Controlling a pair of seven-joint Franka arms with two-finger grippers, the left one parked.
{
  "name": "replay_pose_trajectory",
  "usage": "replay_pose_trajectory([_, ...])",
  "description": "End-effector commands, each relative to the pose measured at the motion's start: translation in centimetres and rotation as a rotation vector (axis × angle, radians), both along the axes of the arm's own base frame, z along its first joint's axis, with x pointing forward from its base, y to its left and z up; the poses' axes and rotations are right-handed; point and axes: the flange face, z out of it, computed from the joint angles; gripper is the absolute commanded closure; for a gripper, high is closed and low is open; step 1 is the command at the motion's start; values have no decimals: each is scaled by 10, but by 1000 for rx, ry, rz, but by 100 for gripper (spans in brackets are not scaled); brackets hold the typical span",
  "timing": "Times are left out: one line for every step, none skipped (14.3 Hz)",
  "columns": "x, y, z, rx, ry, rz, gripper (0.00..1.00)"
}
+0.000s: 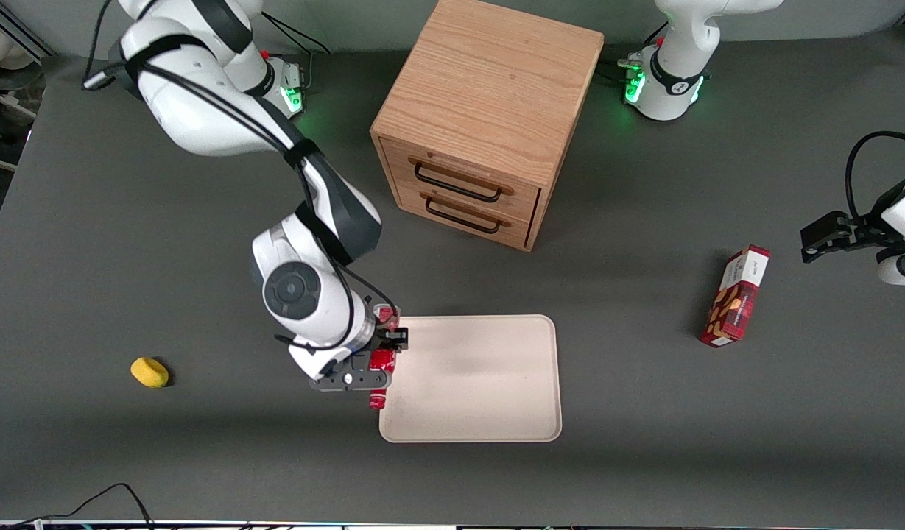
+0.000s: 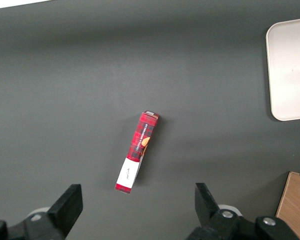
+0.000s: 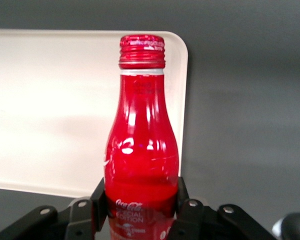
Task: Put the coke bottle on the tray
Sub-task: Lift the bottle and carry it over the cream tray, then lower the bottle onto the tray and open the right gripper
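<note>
Gripping the coke bottle (image 3: 141, 150) low on its body, the claw (image 3: 141, 210) is clenched, one finger pressed to each side, as seen from the right wrist view. In the front view the claw (image 1: 378, 361) is seen at the tray's (image 1: 489, 383) 9 o'clock edge, on the side toward the working arm, with the coke bottle (image 1: 381, 362) lying roughly level and its cap pointed toward the front camera. So the pickup is done; what's left, by the look of it, is getting the bottle carried further in over the tray, lowered and let go. Whether it's fully over the rim yet can't be told.

Further out on the counter (image 1: 128, 243), a wooden drawer cabinet (image 1: 489, 118) is found at 12 o'clock from the tray, a red snack box (image 1: 736, 297) around 2 to 3 o'clock toward the parked arm's end, and a small yellow object (image 1: 149, 372) at 9 o'clock.
</note>
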Motion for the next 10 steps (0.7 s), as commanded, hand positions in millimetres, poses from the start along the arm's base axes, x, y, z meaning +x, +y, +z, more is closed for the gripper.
replay_pose_trajectory([13,1,-26,14,-21,76,100])
replay_pose_trajectory([13,2,-36,19,-20,77,100])
replay_pose_trajectory([13,4,-51,26,-17,70,100])
replay_pose_trajectory([10,12,-61,35,-17,68,100])
replay_pose_trajectory([8,16,-70,39,-20,59,100])
replay_pose_trajectory([7,16,-79,37,-11,52,100])
replay_pose_trajectory([7,15,-85,35,-6,51,96])
replay_pose_trajectory([6,15,-86,34,-4,50,95])
replay_pose_trajectory([6,15,-92,32,3,49,95])
replay_pose_trajectory([5,15,-97,31,8,42,91])
